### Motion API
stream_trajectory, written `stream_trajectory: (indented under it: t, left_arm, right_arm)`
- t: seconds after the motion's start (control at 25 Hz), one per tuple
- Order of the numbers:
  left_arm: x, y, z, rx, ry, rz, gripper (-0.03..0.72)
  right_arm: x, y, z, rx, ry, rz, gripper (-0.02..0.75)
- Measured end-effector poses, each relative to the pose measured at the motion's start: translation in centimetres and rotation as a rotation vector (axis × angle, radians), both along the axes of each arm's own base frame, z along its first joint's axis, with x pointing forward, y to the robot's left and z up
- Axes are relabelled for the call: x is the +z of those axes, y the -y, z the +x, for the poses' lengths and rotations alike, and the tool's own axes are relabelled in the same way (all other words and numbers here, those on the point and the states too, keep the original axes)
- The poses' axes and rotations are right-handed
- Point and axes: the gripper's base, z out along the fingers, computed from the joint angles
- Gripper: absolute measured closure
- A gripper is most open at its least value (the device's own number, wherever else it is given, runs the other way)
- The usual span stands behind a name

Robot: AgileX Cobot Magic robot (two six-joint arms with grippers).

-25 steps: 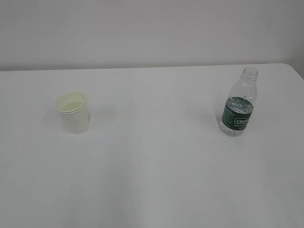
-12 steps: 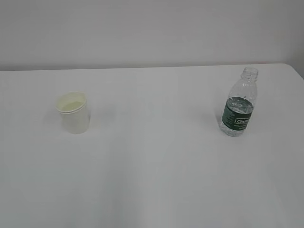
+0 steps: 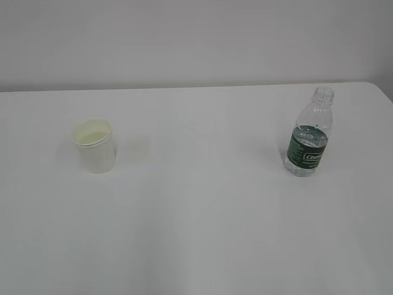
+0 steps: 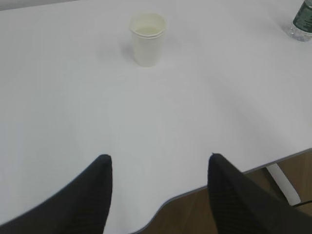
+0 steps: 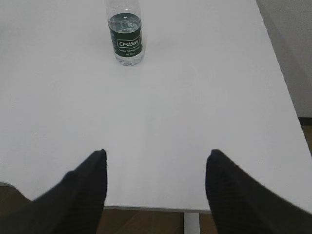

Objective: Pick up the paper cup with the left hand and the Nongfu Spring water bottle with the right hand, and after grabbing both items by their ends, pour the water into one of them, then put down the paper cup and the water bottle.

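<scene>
The white paper cup [image 3: 95, 145] stands upright on the left of the white table; in the left wrist view the cup [image 4: 147, 39] is far ahead of my left gripper [image 4: 159, 158], which is open and empty over the table's near edge. The C'estbon water bottle [image 3: 309, 135], clear with a dark green label and no cap, stands upright on the right. From the right wrist the bottle [image 5: 126, 38] is far ahead and a little left of my right gripper [image 5: 157, 153], open and empty. Neither arm shows in the exterior view.
The white table [image 3: 202, 209] ends close under both grippers, with its near edge [image 4: 185, 195] and brown floor below. A white table leg [image 5: 191, 223] shows under the edge. A pale wall [image 3: 184, 43] rises behind the table.
</scene>
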Motion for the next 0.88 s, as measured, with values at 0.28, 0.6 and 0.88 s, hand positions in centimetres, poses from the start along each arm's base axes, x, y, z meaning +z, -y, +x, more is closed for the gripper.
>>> stream_trajectory:
  t: [0.28,0.6,0.88]
  left_arm:
    - [-0.11,-0.04,0.06,0.004,-0.002,0.007,0.249]
    - [-0.38,0.08,0.43,0.004,0.011,0.003,0.255]
    - [-0.48,0.06,0.55,0.008,0.014,0.007,0.284]
  right_arm:
    - [-0.01,0.02,-0.01,-0.001,-0.002,-0.002,0.255]
    - [-0.01,0.03,-0.01,-0.002,-0.001,-0.003,0.256]
    - [-0.01,0.03,-0.01,-0.002,-0.001,-0.003,0.256]
